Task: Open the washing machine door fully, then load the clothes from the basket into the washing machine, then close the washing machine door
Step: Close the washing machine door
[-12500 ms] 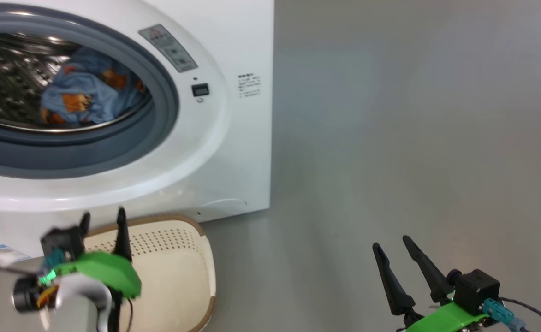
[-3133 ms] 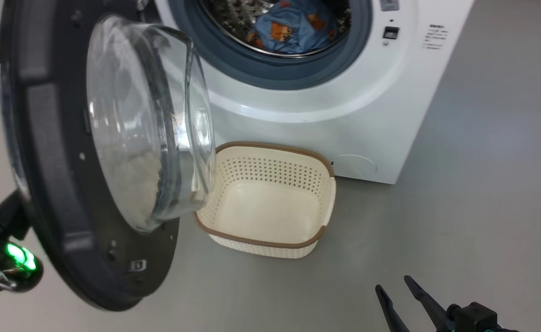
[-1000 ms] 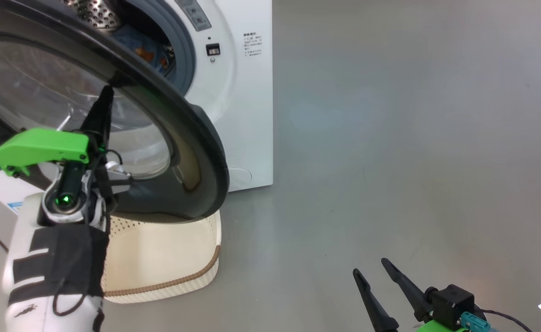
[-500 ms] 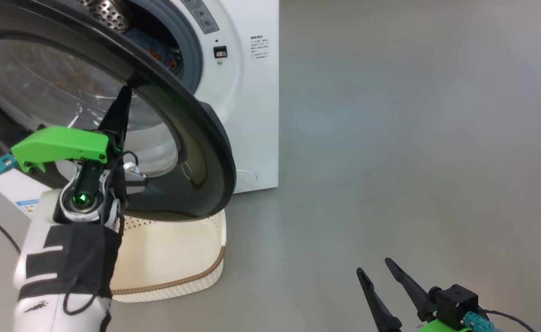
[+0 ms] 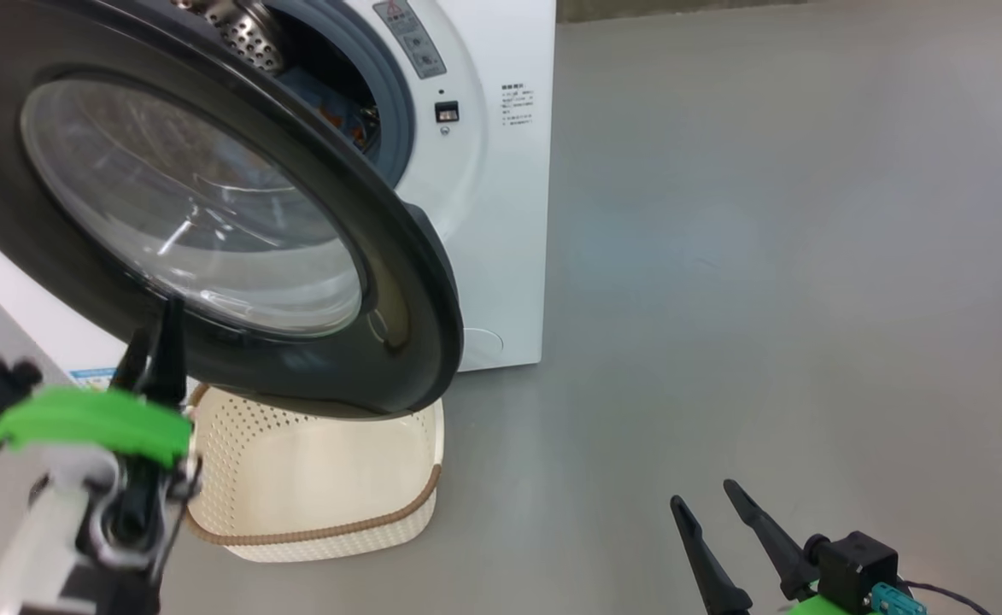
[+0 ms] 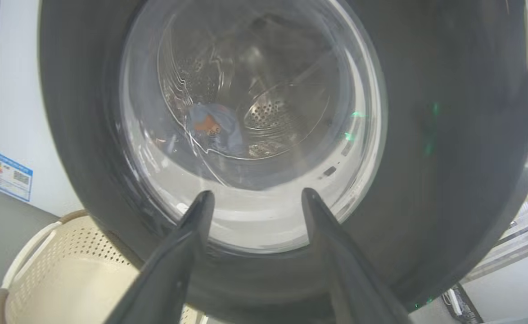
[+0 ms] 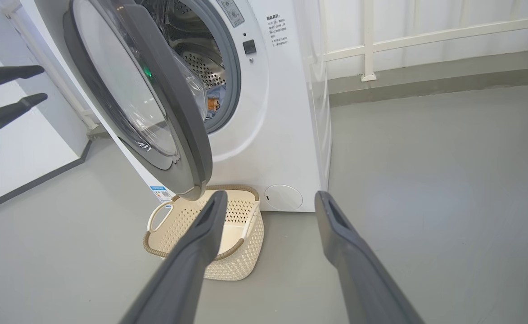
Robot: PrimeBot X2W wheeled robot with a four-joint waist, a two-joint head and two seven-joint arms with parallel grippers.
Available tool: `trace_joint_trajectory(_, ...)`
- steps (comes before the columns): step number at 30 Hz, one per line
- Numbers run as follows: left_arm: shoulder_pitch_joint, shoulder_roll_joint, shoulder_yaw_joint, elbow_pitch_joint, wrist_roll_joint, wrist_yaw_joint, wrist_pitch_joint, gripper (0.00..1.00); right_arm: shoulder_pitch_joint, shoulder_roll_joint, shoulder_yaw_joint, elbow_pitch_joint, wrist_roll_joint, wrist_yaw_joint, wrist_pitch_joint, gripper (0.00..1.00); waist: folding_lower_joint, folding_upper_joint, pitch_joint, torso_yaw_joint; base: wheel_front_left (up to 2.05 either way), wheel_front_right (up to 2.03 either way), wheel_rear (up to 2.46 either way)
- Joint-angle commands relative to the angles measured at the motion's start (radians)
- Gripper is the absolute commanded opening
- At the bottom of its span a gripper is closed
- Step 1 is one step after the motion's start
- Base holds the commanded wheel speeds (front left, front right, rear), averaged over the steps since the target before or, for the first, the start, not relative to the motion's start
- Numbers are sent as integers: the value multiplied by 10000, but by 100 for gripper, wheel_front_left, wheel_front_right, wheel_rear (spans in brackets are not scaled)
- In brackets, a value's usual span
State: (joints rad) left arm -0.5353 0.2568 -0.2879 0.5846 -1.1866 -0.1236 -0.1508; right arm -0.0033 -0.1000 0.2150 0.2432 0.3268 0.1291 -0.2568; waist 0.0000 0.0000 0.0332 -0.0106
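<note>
The washing machine (image 5: 501, 213) is a white front-loader. The washing machine door (image 5: 398, 282), a black ring around domed glass, stands partly swung shut, leaving a gap on the right side. The clothes (image 5: 330, 107) lie in the drum, blue with orange print, also seen through the glass (image 6: 212, 128). The cream basket (image 5: 338, 534) sits on the floor under the door, with nothing visible inside. My left gripper (image 5: 156, 329) is open in front of the door's lower glass (image 6: 257, 193), holding nothing. My right gripper (image 5: 706, 493) is open over bare floor at the lower right.
Grey floor (image 5: 765, 256) spreads wide to the right of the machine. A white railing and wall (image 7: 426, 40) run behind it. A blue label sticker (image 6: 11, 175) sits low on the machine's front. The door overhangs the basket's back half.
My left gripper has risen in front of the door glass and its fingers have stayed open. The head camera has shifted. The right gripper has stayed open.
</note>
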Motion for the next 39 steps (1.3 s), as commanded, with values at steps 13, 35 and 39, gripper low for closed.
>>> trace_joint_trajectory(13, 3156, 733, 851, -1955, 4455, 1340, -1105, 100, 189, -56, -128, -434, -132, 16, -49, 100, 0, 0, -377, 484, 0, 0, 0)
trace_joint_trajectory(35, 7258, -1687, 4017, -4479, 8616, 548, -1109, 100, 329, -15, -465, -539, -184, 16, -49, 100, 0, 0, -669, 388, 0, 0, 0)
trace_joint_trajectory(39, 7244, -1861, 4301, -4521, 8809, 368, -1109, 100, 311, 41, -570, -564, -218, 16, -49, 100, 0, 0, -661, 353, 0, 0, 0)
